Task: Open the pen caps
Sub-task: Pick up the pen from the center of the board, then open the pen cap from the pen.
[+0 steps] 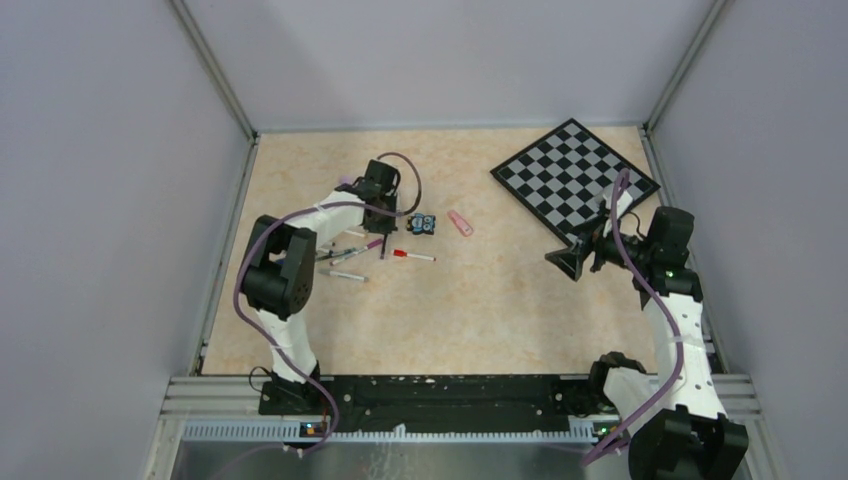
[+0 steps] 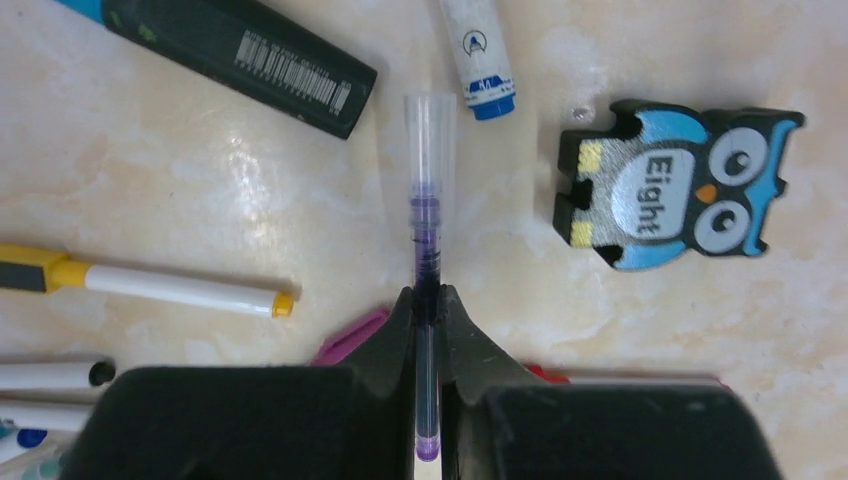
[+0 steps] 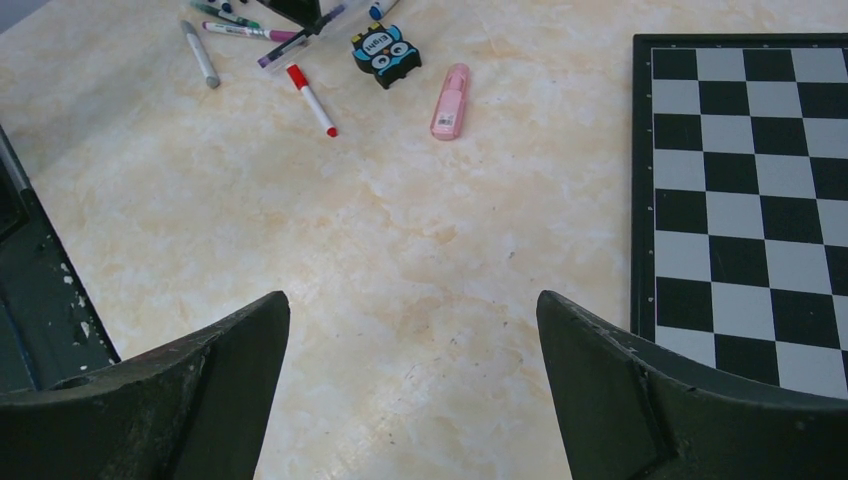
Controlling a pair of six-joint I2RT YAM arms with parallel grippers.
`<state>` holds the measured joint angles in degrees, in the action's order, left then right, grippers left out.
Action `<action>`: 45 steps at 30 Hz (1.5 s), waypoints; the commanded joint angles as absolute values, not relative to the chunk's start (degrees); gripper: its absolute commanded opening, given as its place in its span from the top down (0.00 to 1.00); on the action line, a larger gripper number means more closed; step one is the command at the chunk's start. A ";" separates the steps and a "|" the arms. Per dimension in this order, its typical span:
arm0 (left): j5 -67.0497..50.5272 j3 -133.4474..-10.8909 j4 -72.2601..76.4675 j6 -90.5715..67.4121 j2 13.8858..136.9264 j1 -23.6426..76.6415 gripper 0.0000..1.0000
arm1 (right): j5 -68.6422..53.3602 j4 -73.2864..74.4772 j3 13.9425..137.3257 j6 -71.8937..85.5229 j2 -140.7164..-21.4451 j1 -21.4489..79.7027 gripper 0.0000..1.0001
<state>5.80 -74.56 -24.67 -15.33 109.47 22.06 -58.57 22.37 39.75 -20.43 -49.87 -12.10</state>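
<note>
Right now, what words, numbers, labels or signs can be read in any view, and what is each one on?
"Eight": on the silver belly of the owl-shaped block.
Barcode with digits: on the black marker; digits too small to read.
Blue print and a round logo: on the white marker with the blue end; blurred, unreadable.
No text shows on the chessboard.

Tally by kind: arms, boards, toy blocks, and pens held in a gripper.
White-and-black robot arms: 2
Black-and-white square chessboard: 1
Black-and-blue owl-shaped toy block: 1
Thin purple pen with clear cap, clamped in left gripper: 1
Total: 5
</note>
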 commanded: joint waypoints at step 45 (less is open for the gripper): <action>17.86 -29.35 61.26 -49.69 78.80 60.65 1.00 | -62.00 -19.17 29.33 20.76 -63.78 16.21 0.17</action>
<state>12.49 -26.65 56.34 -50.87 77.49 58.72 -65.30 -16.51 29.21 18.81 -63.02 14.96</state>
